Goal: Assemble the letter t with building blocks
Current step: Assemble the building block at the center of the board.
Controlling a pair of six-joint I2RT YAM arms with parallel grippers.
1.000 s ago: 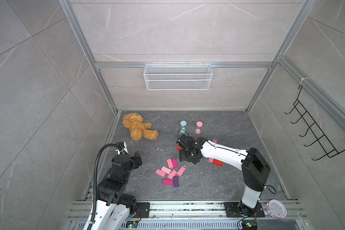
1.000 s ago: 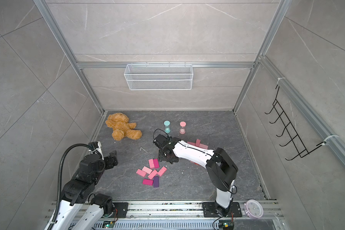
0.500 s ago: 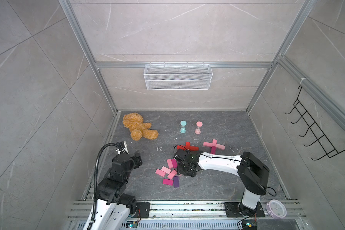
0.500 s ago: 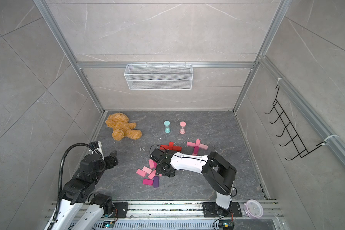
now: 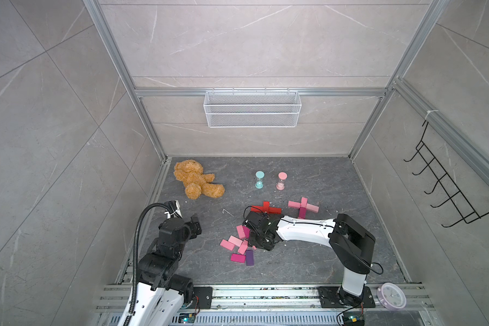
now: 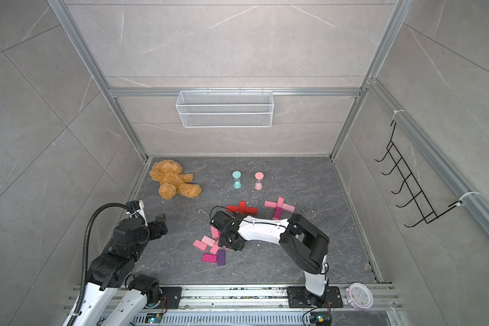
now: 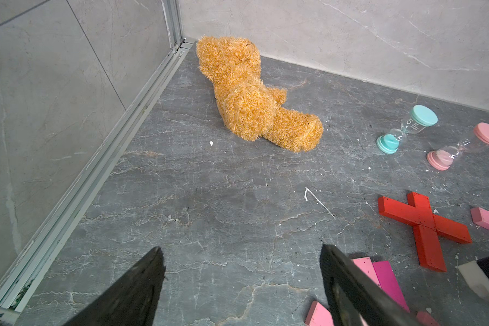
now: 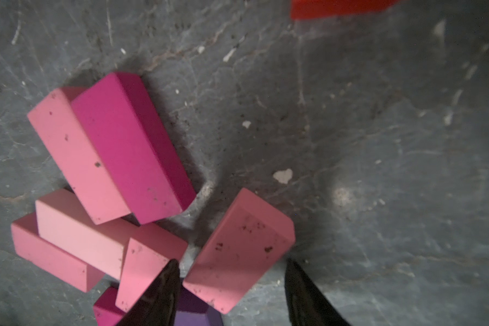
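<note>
Left pincer [image 7: 240, 254] released, empty, over desk [image 5: 308, 268] near left edge. Loose building blocks [image 5: 239, 245], pink, magenta and purple, heaped mid-desk toward front edge. Right pincer [image 8: 231, 264] straddles light pink block [image 8: 237, 245] at heap's right side; cannot tell whether gripped. Behind heap: red cross [image 5: 266, 209], pink cross [image 5: 303, 206], both flat.

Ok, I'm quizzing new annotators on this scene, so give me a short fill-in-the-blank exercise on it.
1. The timer beside the teal timer has ____ caps.
2. The block cross nearer the bear is coloured ____.
3. The left fingers are spread apart and hold ____.
4. Only one block in the loose pile is ____.

Missing words: pink; red; nothing; purple.
</note>
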